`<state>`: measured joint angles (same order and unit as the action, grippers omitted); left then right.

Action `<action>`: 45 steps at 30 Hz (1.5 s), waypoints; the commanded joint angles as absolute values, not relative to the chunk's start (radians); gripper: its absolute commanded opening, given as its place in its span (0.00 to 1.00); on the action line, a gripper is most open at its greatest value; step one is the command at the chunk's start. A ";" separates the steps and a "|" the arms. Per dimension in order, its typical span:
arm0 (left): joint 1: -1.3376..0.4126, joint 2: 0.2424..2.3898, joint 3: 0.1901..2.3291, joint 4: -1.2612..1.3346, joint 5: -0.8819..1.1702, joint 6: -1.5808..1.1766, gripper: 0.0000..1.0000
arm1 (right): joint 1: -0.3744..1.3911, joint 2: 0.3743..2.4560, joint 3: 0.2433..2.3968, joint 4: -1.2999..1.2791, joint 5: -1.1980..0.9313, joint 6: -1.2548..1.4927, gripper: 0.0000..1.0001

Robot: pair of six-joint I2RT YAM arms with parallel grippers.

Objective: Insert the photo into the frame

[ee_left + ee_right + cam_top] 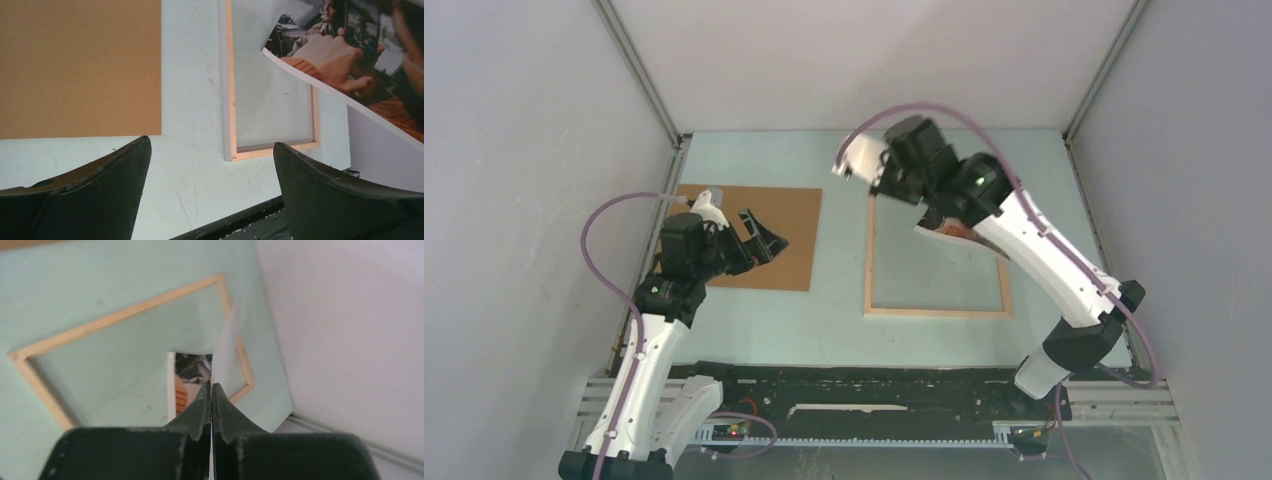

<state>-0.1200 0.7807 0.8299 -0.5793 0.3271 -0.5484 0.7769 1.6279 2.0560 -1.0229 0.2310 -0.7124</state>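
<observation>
The frame, thin light wood with a clear pane, lies flat on the pale green table right of centre. It also shows in the left wrist view and the right wrist view. My right gripper is shut on the photo and holds it edge-on, tilted, above the frame's far part. The photo's printed side shows in the left wrist view, and a strip of it shows under the right arm in the top view. My left gripper is open and empty over the backing board's right edge, left of the frame; its jaws stand wide apart.
A plain brown backing board lies flat left of the frame, partly under my left arm; it also shows in the left wrist view. Grey walls close in the table on three sides. A black rail runs along the near edge.
</observation>
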 commanded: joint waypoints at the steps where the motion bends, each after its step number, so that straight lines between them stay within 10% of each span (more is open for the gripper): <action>1: -0.125 0.776 0.793 -0.570 0.334 -0.520 1.00 | 0.921 1.529 1.851 -1.002 0.307 -0.745 0.00; 17: -0.123 0.786 0.704 -0.526 0.327 -0.546 1.00 | 1.249 1.561 1.414 -0.720 0.268 -0.548 0.00; 36: -0.099 0.820 0.717 -0.521 0.344 -0.537 1.00 | 1.178 1.452 1.157 -0.612 0.419 -0.114 0.00; 45: -0.099 0.829 0.714 -0.491 0.380 -0.559 1.00 | 1.106 1.297 0.933 -0.393 0.260 -0.387 0.00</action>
